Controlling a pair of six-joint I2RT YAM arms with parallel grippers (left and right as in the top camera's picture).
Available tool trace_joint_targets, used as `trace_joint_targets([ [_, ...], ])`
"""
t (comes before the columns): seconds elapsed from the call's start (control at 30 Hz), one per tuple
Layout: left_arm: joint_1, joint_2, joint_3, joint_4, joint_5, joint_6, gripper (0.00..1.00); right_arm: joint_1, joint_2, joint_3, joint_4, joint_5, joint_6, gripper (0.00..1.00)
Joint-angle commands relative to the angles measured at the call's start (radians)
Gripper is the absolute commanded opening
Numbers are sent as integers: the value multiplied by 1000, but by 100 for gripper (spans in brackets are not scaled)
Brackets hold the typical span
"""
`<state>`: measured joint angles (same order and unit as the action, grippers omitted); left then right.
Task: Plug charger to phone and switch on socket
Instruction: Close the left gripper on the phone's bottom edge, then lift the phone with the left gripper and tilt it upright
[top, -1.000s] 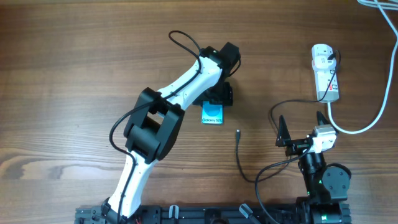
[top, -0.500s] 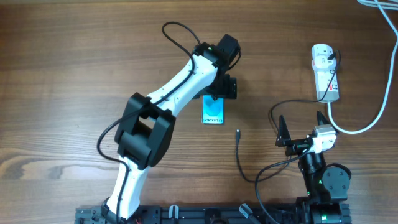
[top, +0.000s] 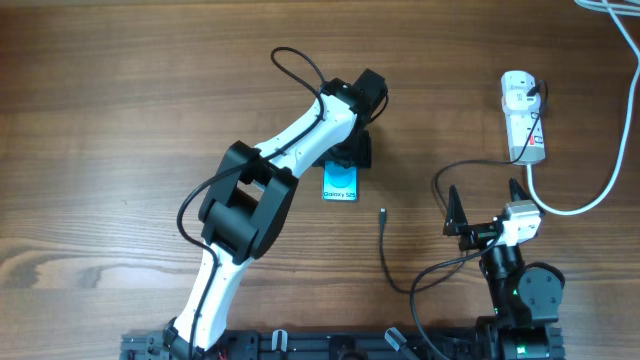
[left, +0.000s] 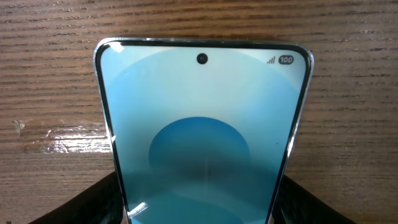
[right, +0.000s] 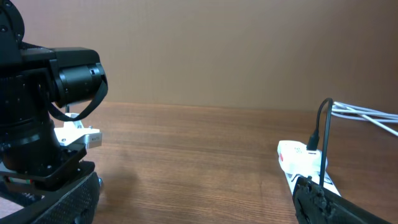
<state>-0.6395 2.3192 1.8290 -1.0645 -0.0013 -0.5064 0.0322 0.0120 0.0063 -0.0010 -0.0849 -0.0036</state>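
The phone (top: 341, 186) lies flat on the table, cyan screen up, with the "Galaxy S25" text at its near end. My left gripper (top: 351, 152) covers its far end, closing on it with one finger on each long edge. The left wrist view is filled by the phone (left: 202, 118) between my fingers (left: 199, 208). The charger's metal-tipped connector (top: 383, 213) lies free on the table right of the phone, its thin black cable curving back toward the right arm. The socket (top: 522, 118) lies at the far right and also shows in the right wrist view (right: 301, 158). My right gripper (top: 485, 205) is open and empty.
A thick white cord (top: 600, 190) loops from the socket to the table's right edge. A black plug (top: 537, 92) sits in the socket. The left arm (top: 250, 200) stretches across the middle of the table. In the right wrist view my fingers (right: 199, 205) frame bare wood.
The left arm swung a little left and away, uncovering more of the phone, then came back over the phone's far end. The right arm, charger and socket have not moved.
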Motion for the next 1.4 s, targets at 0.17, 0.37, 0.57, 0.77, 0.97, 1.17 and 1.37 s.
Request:
trace_joint_targets([
  [0.17, 31, 19, 113, -110, 108, 1, 73, 6, -7, -1, 3, 7, 11, 100],
  [0.37, 147, -119, 172, -160, 425, 1, 71, 6, -7, -1, 3, 7, 11, 100],
  [0.57, 326, -175, 172, -160, 1139, 5, 68, 6, -7, -1, 3, 7, 11, 100],
  [0.77, 469, -176, 172, -164, 1579, -7, 67, 6, -7, -1, 3, 7, 10, 100],
  [0.97, 487, -177, 172, -283, 1579, -7, 63, 6, -7, -1, 3, 7, 11, 100],
  [1.17, 487, -177, 172, -291, 1579, -6, 63, 6, -7, -1, 3, 7, 10, 100],
  [1.37, 487, -177, 172, -292, 1579, -6, 62, 6, -7, -1, 3, 7, 11, 100],
])
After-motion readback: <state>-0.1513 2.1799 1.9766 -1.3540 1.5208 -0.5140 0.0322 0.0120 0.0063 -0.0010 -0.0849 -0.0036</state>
